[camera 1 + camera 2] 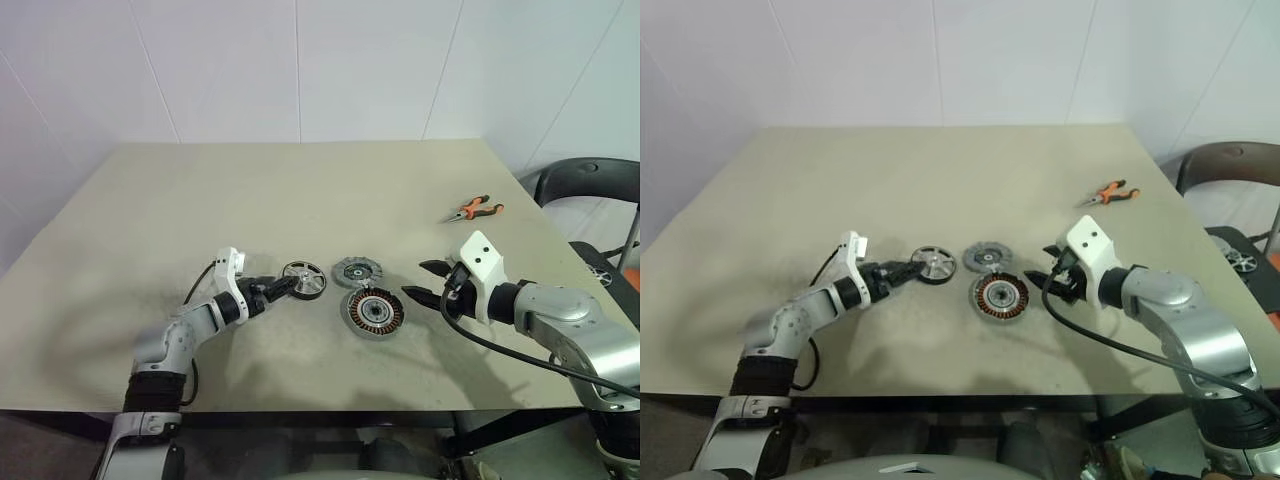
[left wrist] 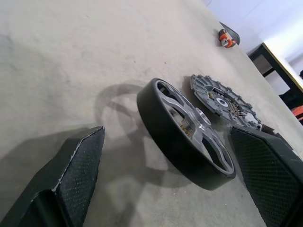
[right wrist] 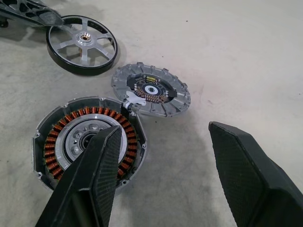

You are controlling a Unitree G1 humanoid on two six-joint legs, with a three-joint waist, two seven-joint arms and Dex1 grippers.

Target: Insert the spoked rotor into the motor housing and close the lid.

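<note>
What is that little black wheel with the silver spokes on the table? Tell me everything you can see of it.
The spoked rotor is a small wheel: a black outer rim, silver metal-looking spokes and a small central hub. It sits tilted on the beige table, just left of the grey lid and apart from it, and up-left of the copper-wound motor housing. The left pincer is open, its fingers either side of the rim; no grip is closed on it yet.
</note>
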